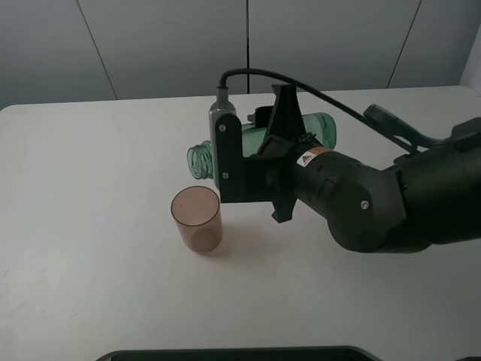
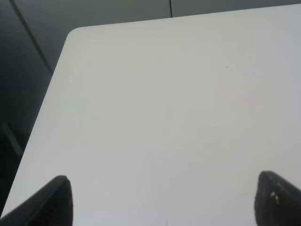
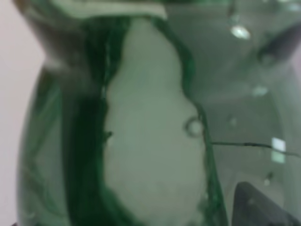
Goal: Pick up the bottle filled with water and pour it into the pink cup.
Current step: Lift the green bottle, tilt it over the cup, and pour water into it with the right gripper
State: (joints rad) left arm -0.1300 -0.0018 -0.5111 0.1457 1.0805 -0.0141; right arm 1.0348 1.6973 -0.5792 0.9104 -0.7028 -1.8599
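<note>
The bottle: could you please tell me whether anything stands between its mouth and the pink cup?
Nothing visible does. The right gripper holds the bottle on its side, open mouth close to the pink cup, whose top is uncovered.

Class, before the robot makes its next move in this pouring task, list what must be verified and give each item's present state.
1. Grip: right end effector shut on the bottle: ok.
2. Opening: the bottle's mouth is uncapped: ok.
3. Target: pink cup upright, open side up: ok.
4. Alignment: mouth directly over the pink cup: cannot tell; the one high view leaves height and depth unclear.
5. Contents: water in the bottle: cannot tell; the right wrist view is a blurred close-up.
6. Clearance: left end effector open, with only bare table in its view: ok.
</note>
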